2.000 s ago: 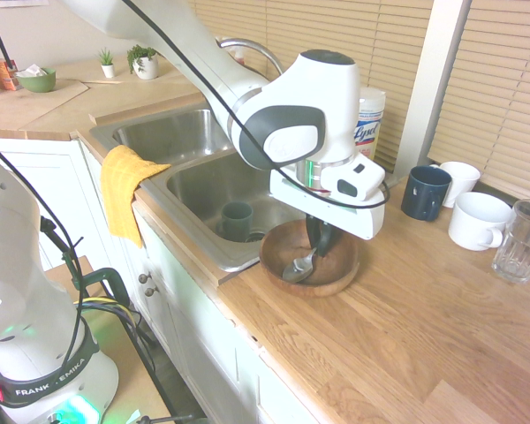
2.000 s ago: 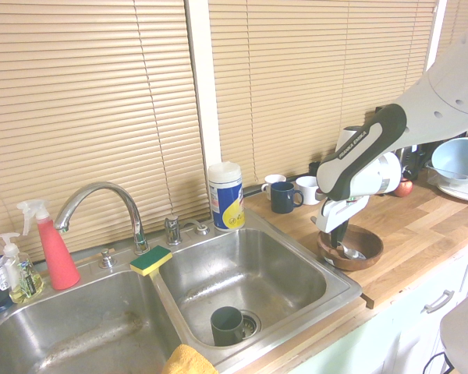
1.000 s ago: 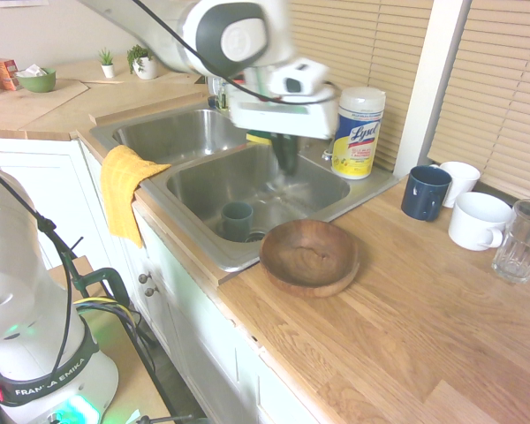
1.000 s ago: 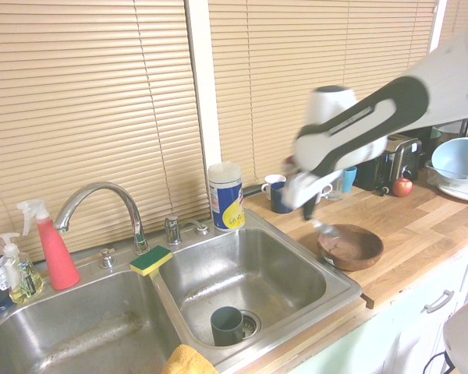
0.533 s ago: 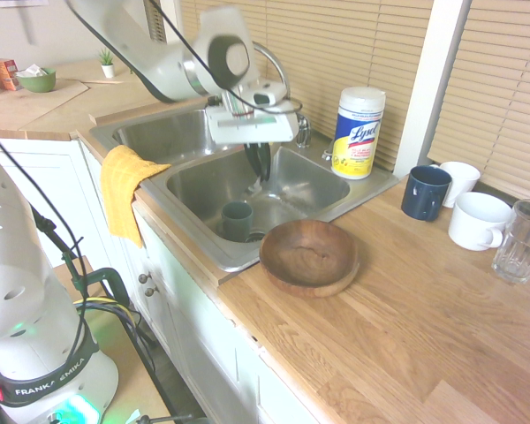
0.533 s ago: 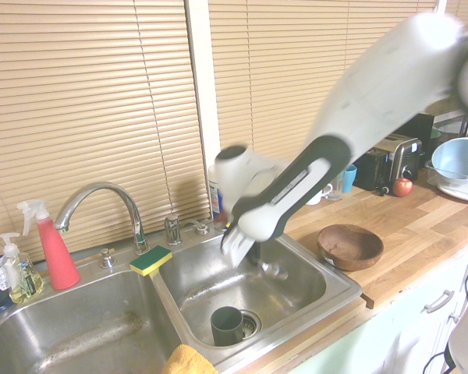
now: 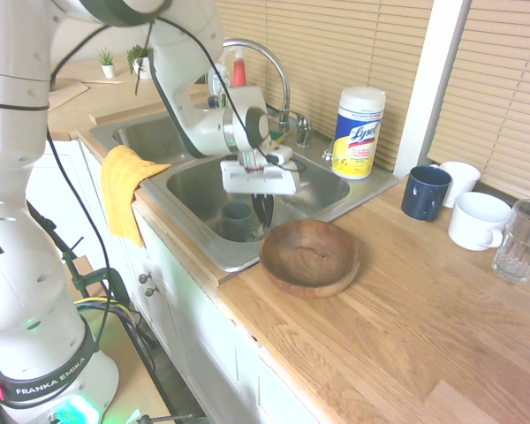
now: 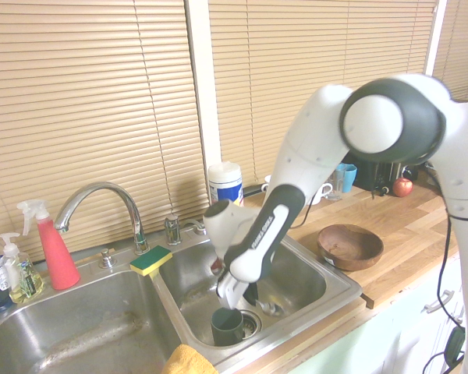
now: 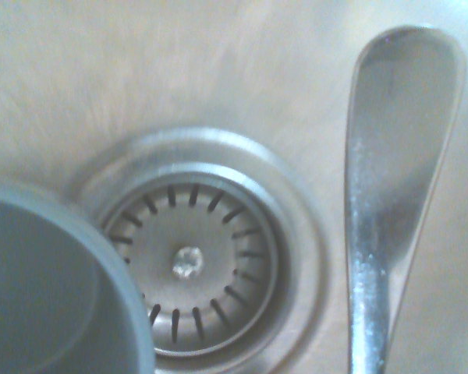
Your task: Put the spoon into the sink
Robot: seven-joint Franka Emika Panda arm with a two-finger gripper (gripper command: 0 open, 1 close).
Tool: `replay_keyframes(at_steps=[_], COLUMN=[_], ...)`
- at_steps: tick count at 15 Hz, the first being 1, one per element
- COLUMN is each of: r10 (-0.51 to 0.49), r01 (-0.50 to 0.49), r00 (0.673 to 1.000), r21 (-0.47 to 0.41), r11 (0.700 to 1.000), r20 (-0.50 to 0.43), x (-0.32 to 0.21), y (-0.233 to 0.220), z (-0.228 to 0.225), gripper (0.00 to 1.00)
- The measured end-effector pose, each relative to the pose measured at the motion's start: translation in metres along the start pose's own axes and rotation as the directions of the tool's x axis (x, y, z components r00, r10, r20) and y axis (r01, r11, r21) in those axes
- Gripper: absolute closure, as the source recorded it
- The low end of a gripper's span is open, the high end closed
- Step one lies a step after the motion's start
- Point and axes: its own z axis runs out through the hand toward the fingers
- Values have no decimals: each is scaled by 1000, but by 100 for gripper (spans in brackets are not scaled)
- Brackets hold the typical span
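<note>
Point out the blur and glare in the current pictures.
Wrist view: cup soft, bright glints along the spoon; second exterior view: spoon's end smeared, highlights on the faucet; first exterior view: whitish glare on the basin's steel.

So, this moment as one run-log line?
gripper: shut on spoon | position: inside sink's basin, near cup | release: not yet

green cup [image 9: 54,288] cut off by wrist view's edge; spoon [image 8: 271,308] blurred in second exterior view.
</note>
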Motion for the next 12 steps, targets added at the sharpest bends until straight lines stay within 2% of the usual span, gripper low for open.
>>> replay_keyframes(at_steps=[2,3,12], r10=[21,29,29], r01=[-21,-29,-30], r00=[999,999,997], r21=[-4,-7,11], r11=[1000,1000,999], r20=[25,41,71], x=[1,3,8], y=[3,6,0], z=[22,32,33], gripper=[100,0,0])
